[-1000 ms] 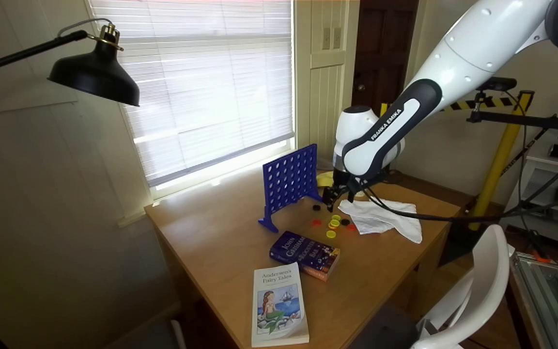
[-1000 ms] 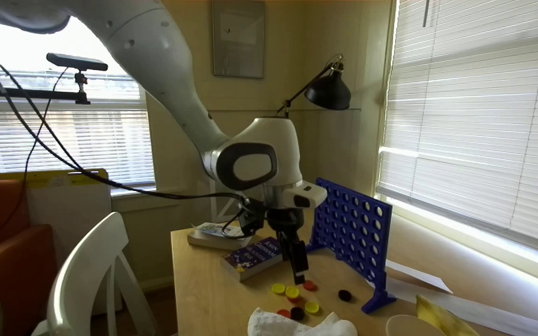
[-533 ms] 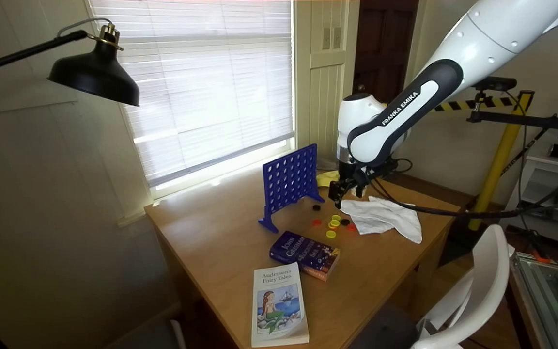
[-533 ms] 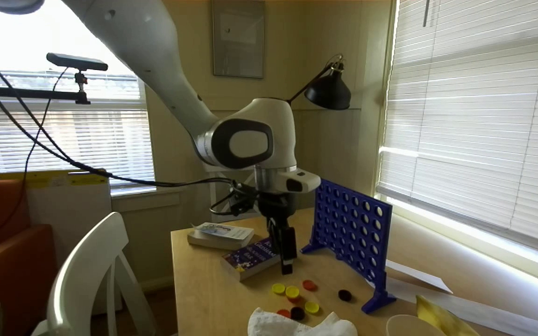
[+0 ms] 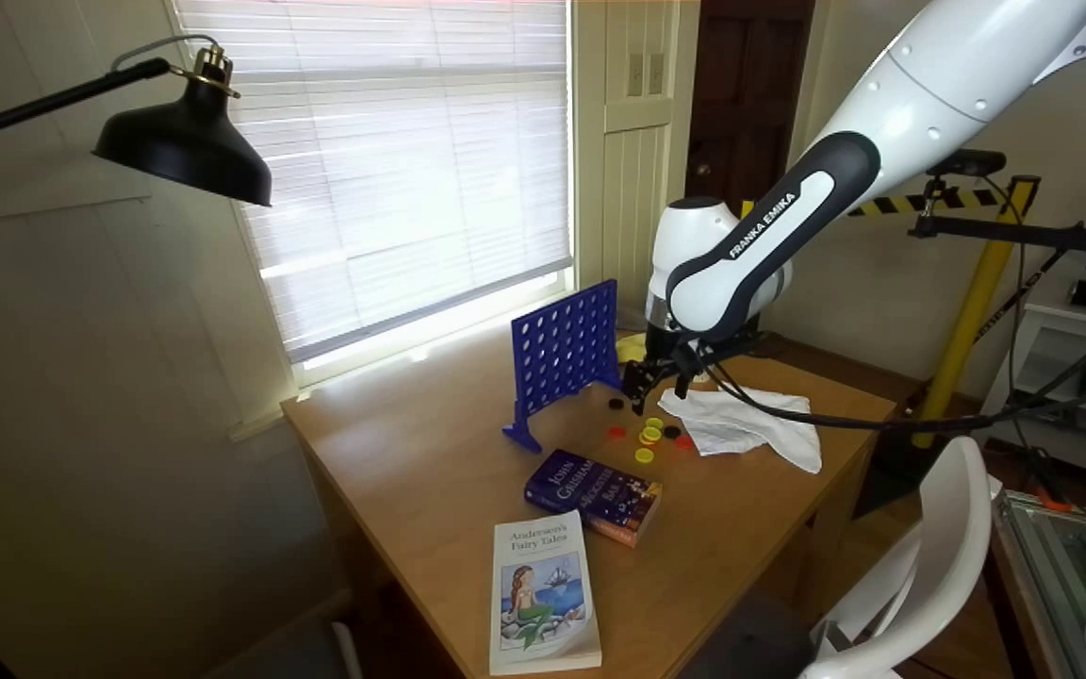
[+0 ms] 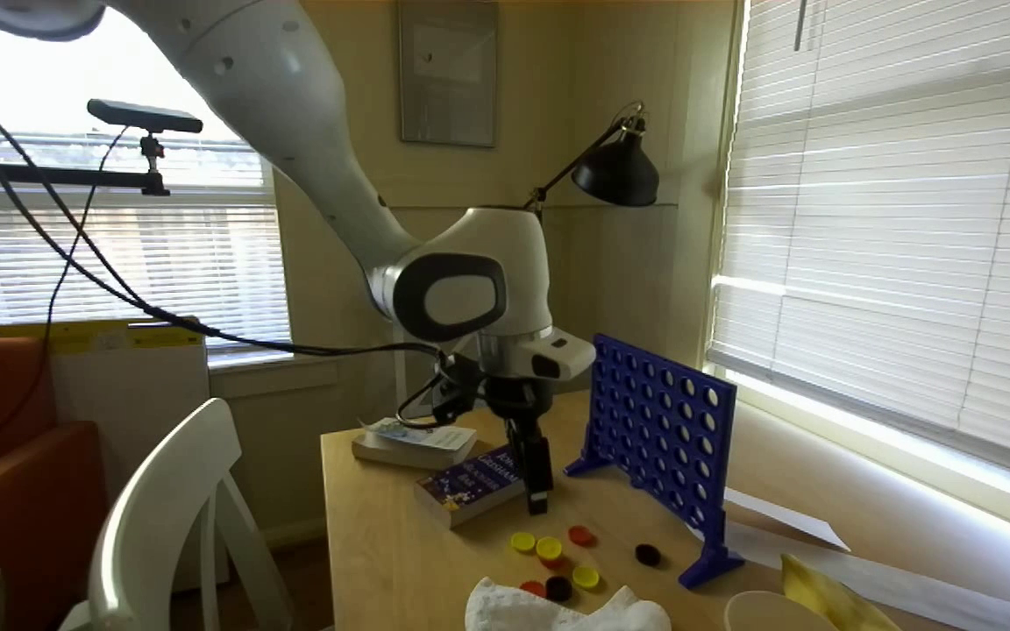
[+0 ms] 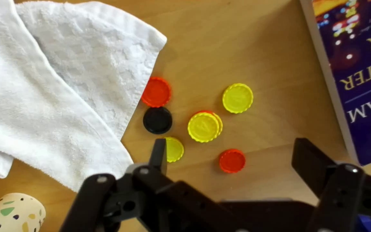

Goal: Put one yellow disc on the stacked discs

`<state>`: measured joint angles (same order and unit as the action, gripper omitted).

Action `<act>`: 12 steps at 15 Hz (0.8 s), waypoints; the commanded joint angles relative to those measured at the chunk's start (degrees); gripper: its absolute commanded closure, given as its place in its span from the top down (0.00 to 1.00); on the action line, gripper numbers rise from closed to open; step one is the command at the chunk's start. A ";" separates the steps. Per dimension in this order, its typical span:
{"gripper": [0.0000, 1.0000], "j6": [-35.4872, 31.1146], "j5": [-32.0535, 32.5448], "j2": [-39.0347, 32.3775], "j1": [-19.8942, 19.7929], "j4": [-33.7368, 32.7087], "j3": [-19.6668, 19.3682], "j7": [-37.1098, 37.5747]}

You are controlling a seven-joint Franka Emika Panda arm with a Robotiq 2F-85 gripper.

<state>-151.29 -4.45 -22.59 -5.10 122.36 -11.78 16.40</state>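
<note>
The stacked discs (image 7: 203, 128) are a short pile with a yellow disc on top and a red edge showing beneath; the pile also shows in both exterior views (image 5: 649, 436) (image 6: 549, 550). One loose yellow disc (image 7: 238, 98) lies on the book side of the pile, also seen in an exterior view (image 6: 522, 542). Another loose yellow disc (image 7: 174, 149) is partly hidden behind a fingertip in the wrist view; it shows whole in an exterior view (image 6: 586, 577). My gripper (image 7: 231, 151) is open and empty, above the table, with its fingers wide apart.
Loose red discs (image 7: 232, 160) (image 7: 156, 92) and black discs (image 7: 157, 120) (image 6: 647, 554) lie around the pile. A white cloth (image 7: 85, 77), a blue book (image 7: 359, 83), a patterned cup (image 7: 13, 212) and a blue upright game grid (image 6: 658, 438) stand close by.
My gripper rose and shifted, then came partly back down. In an exterior view it now stands a little left of where it was a second ago. The discs have not moved.
</note>
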 commanded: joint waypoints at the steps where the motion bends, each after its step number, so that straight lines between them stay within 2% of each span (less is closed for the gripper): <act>1: 1.00 -1.84 -4.22 -4.31 -2.56 -2.63 2.59 -1.51; 12: 1.00 -3.33 -6.69 -11.98 -4.96 -8.31 4.00 -1.77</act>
<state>-153.73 -9.26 -31.79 -8.77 116.72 -8.83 16.05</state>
